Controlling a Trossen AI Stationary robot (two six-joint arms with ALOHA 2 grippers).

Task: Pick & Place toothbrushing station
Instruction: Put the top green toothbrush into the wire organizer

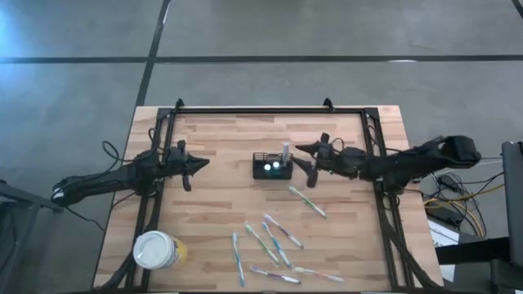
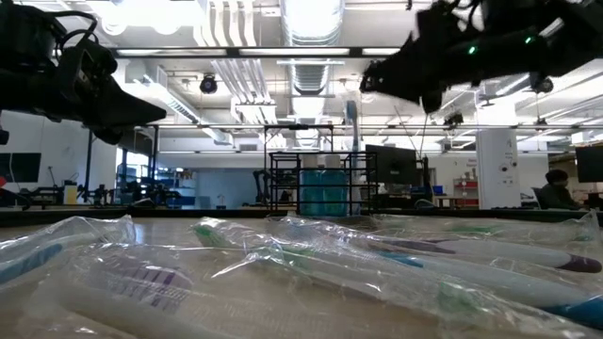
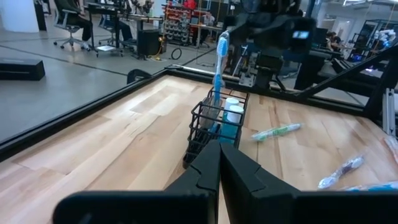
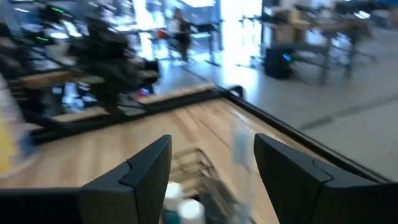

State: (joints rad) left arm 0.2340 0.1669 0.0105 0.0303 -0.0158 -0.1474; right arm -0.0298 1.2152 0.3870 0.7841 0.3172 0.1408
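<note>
While wrapped toothbrushes [image 1: 278, 242] lay scattered across the pale wooden table [image 1: 221, 147], the small black slatted toothbrushing station [image 1: 272, 166] stood mid-table holding an upright blue toothbrush [image 3: 219, 62]. Just right of it, the right gripper [image 1: 306, 162] hung partly open; the left gripper [image 1: 196, 167] waited pressed together.

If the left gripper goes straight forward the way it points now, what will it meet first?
Probably the black holder with the upright toothbrush: the left gripper, jaws shut, points straight at it, though the gap is hard to judge.
</note>
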